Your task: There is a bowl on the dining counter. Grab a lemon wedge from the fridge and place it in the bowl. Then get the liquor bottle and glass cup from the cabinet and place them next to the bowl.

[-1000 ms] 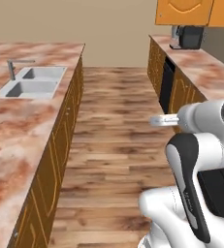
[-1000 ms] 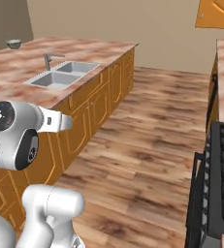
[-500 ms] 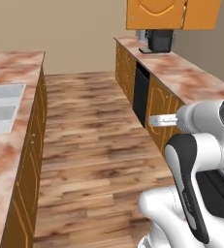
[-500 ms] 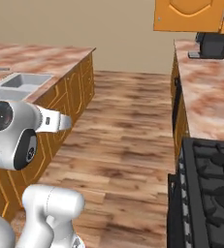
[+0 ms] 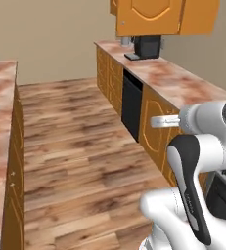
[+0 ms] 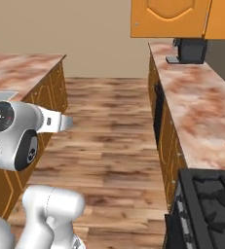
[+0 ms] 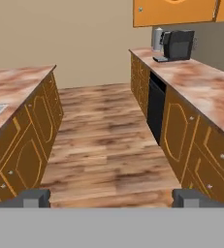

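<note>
now the whole view has swung with the base: the sink that lay at 9 o'clock earlier has slid off left, and the right-hand surface (image 5: 183, 85) with its coffee machine (image 5: 146, 47) sits at 1 o'clock. the end effector (image 7: 112, 197) is released, holding nothing. i cannot tell where the bowl is.

A wood-plank floor (image 7: 104, 140) runs between two marble-topped counters with orange cabinet fronts; a black coffee machine (image 7: 177, 45) stands under orange wall cabinets (image 6: 168, 17) against a beige wall (image 5: 51, 39).
</note>
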Controlling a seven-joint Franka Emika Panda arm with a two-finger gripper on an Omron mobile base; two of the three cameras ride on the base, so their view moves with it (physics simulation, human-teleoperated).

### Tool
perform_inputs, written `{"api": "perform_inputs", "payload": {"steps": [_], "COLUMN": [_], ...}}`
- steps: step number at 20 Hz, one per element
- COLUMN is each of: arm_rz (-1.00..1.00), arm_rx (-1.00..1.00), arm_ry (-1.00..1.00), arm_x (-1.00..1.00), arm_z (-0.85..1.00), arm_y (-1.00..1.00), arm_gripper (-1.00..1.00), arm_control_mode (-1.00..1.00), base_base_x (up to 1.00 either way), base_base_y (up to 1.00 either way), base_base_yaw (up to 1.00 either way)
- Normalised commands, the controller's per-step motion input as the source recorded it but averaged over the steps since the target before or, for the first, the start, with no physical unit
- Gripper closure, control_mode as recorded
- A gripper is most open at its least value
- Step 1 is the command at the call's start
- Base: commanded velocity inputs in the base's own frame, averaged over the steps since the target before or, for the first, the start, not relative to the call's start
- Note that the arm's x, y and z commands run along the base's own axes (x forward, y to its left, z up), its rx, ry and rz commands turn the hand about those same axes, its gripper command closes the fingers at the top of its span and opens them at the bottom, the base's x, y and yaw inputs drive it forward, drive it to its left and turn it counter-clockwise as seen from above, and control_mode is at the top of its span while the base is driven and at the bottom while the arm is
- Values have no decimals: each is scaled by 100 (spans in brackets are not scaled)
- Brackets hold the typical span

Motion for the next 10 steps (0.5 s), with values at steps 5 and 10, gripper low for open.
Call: {"api": "perform_inputs", "payload": {"steps": [5,10], "arm_rz": [0,0], "arm_rx": [0,0], "arm_ry": [0,0], "arm_x": [0,0], "arm_z": [0,0], "arm_y": [0,0], "arm_gripper": [-100,-100], "arm_control_mode": [100,100], "base_base_x": [100,100], "base_base_y": [54,51], "base_base_yaw": [-20,-18]}}
